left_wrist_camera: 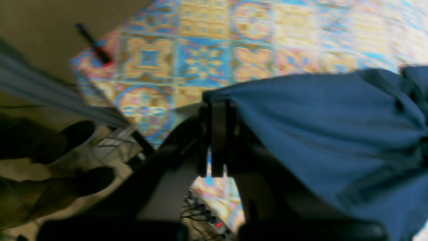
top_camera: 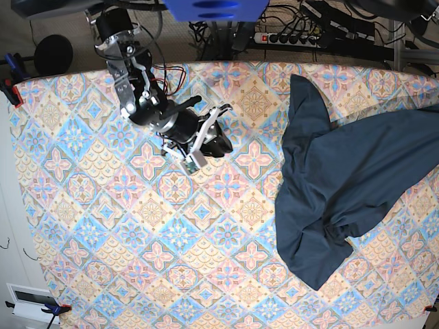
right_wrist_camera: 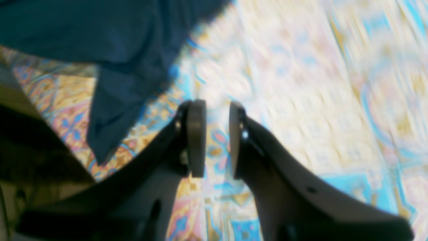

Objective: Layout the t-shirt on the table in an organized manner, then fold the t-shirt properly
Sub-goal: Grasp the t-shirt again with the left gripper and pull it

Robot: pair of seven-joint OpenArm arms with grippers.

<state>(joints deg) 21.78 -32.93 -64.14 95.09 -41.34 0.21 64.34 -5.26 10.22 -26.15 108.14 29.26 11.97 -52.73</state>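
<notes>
The t-shirt [top_camera: 343, 192] is not yet laid out: in the base view it lies crumpled over the right half of the worktop [top_camera: 103, 226], bunched into a knot of folds at lower right, one flap reaching up toward the top edge and another stretched out to the right edge of the frame. So the spreading step looks to be in hand, and every fold is still to do. In the left wrist view the left gripper [left_wrist_camera: 215, 107] has its jaws clenched on a pinch of the navy cloth's edge at the middle of the frame, the fabric running taut from there to the right. The right gripper [right_wrist_camera: 216, 139] hangs over bare patterned cloth with its jaws parted a little and nothing between them; the shirt's nearest flap shows at the upper left of that view, apart from the jaws. In the base view this arm [top_camera: 147, 103] sits at upper left. The whole left and centre of the worktop offers room to flatten the shirt. The garment is crowded against the right edge, where it could slide off.
</notes>
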